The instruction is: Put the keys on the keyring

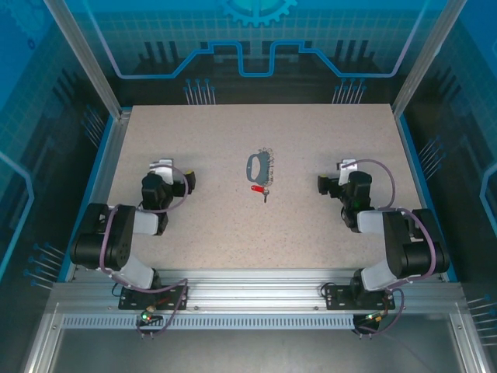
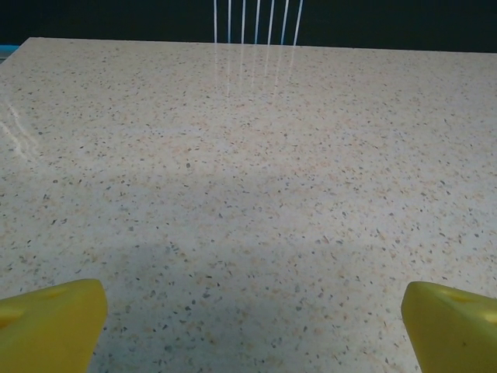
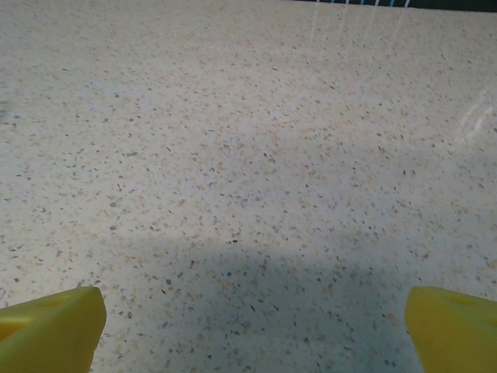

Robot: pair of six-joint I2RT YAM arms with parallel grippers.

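Left end effector (image 2: pixel 252 320) gapes; key (image 1: pixel 258 189) lies beside keyring (image 1: pixel 259 165).

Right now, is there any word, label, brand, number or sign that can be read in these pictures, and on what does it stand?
No words or numbers can be read.
Gear sign on the back wall: a picture with circuit lines, no letters.
Key and keyring: too small to show any marking.
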